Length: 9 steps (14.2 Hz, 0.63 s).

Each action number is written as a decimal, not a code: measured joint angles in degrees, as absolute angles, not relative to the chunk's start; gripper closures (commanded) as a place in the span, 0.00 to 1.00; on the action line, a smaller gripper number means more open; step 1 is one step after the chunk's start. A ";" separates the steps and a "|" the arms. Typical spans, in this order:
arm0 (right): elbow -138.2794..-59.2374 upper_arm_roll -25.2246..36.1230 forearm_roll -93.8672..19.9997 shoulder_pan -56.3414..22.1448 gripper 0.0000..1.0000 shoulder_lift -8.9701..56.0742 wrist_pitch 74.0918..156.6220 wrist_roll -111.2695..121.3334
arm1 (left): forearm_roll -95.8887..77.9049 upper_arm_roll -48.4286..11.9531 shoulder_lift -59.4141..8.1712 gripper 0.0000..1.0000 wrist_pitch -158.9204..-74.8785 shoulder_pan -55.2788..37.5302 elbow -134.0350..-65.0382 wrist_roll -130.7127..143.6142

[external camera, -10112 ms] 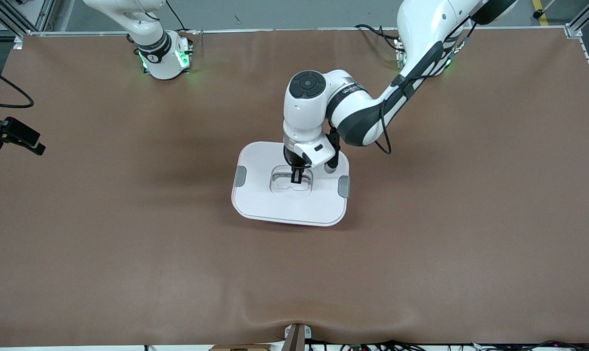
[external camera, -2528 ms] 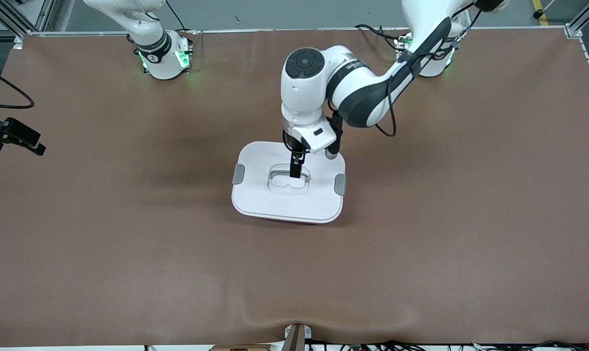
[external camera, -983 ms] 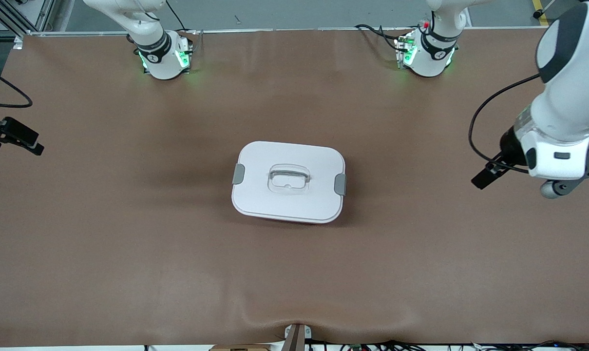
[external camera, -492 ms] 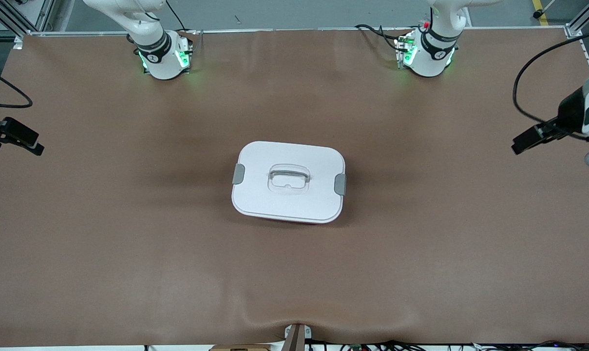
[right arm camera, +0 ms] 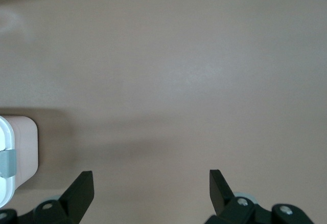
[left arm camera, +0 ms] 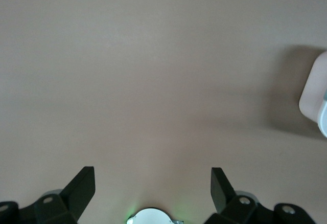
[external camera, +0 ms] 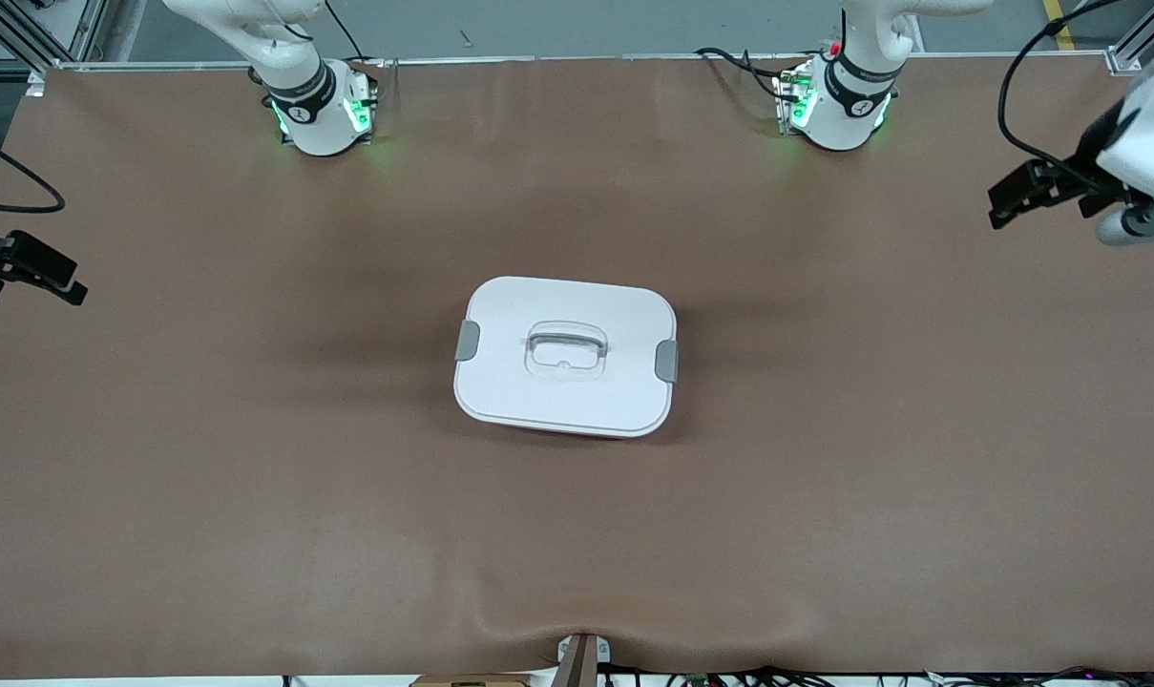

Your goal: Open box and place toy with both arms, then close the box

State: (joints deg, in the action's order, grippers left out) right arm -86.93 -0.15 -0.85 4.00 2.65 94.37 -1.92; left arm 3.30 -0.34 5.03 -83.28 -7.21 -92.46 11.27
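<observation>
Only the closed box [external camera: 565, 357] stands mid-table; you have open brown table [external camera: 252, 477] on every side of it for passage.

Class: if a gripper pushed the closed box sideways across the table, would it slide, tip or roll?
The box is low, wide and flat-bottomed, so it would probably slide, not tip or roll. The brown table cover looks matte, so likely some drag. Its smooth lid looks rigid.
</observation>
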 measured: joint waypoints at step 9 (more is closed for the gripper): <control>-86.81 -0.14 -0.85 4.00 0.00 2.66 94.38 -1.92 | 2.15 0.36 5.56 0.00 -84.30 -7.44 -93.01 11.11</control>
State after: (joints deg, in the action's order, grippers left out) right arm -86.81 -0.14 -0.85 4.00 2.66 94.38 -1.92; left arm 2.15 0.36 5.56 -84.30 -7.44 -93.01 11.11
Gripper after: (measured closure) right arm 0.000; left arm 0.000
